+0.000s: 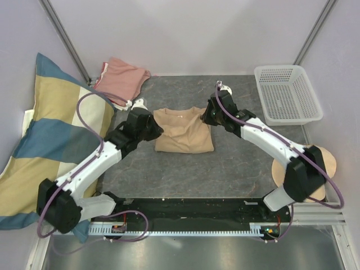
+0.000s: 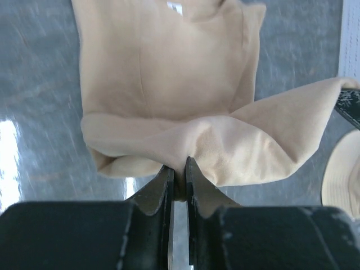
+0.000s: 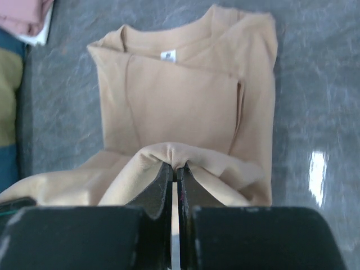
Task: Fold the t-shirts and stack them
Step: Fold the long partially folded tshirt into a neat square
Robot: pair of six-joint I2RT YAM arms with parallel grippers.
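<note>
The tan t-shirt lies partly folded in the middle of the grey table, its collar and white label toward the back. At its left edge my left gripper is shut on a pinch of the tan cloth. At the shirt's right edge my right gripper is shut on a raised fold of the same shirt. The cloth between the two grips hangs lifted above the folded body. The salmon-pink t-shirt lies folded at the back left corner, away from both grippers.
A white mesh basket stands at the back right. A big striped pillow leans along the left side. A round beige hat sits by the right arm's base. Walls close off the back and both sides.
</note>
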